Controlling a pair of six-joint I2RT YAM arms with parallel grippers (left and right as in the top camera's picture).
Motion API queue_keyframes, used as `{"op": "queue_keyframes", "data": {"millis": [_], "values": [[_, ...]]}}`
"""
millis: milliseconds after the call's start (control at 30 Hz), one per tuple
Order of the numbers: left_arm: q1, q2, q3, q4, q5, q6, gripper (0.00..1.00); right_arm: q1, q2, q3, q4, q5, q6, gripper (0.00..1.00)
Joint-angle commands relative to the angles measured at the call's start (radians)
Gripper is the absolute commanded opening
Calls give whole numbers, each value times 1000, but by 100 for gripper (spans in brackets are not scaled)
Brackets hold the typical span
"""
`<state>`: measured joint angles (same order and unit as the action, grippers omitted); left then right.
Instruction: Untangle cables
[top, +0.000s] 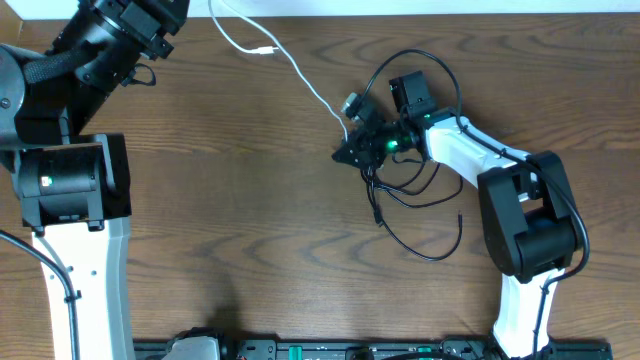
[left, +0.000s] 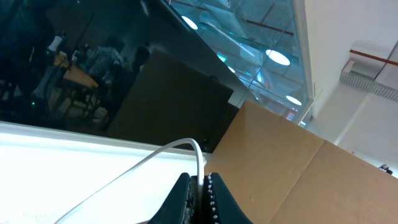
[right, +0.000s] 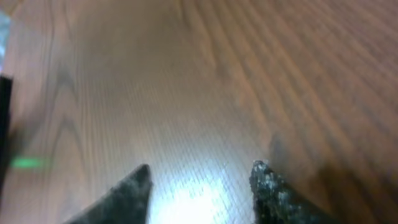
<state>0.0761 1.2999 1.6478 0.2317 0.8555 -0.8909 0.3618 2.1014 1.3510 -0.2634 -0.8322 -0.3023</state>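
White thin cable clamped in left claw (its camera sees room, not table); black thin cable looped on brown wooden table beside right claw, 2 fingers spread, empty.

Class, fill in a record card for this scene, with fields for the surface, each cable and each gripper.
Surface: wooden table
White cable: runs from the top edge of the overhead view diagonally down toward the right gripper
Black cable: loose loops on the table around the right arm's wrist
Left gripper: fingers shut on the white cable, camera facing the room
Right gripper: fingers open, nothing between them, low over the table
Tangle: the cables meet near the right gripper; whether they cross there cannot be told
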Motion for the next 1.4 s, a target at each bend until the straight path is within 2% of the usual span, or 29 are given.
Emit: {"op": "queue_keyframes", "data": {"millis": [0,167,300,367,467,533,600,733,867,967,1100,1167,1267,1367], "values": [[-2,-6,17,-7,1,-5,7,1,2,5,73,5,73,1],[-2,2,16,-146,1,31,7,-29,-79,50,146,-3,274,1],[-2,35,16,-332,0,146,7,-64,-238,100,144,-5,448,1],[-2,55,16,-399,0,178,8,-74,-303,102,138,74,536,1],[-2,84,16,-475,1,208,7,-71,-389,102,38,380,651,1],[-5,107,14,-513,1,226,8,-60,-418,102,-32,541,648,1],[-14,131,11,-544,0,244,7,-53,-426,102,-99,594,592,1],[-60,188,11,-597,0,313,8,-56,-423,101,-214,585,563,1],[-125,258,11,-618,-3,346,8,-62,-423,102,-294,517,449,2],[-171,312,11,-621,-3,358,8,-81,-423,102,-379,549,403,11],[-215,379,11,-620,-4,360,7,-121,-417,101,-523,709,390,25],[-229,406,11,-620,-7,360,7,-143,-409,101,-606,785,391,28],[-248,436,11,-621,-30,360,8,-184,-388,101,-718,827,391,41],[-272,452,11,-620,-68,361,8,-222,-368,101,-779,783,391,57]]}}
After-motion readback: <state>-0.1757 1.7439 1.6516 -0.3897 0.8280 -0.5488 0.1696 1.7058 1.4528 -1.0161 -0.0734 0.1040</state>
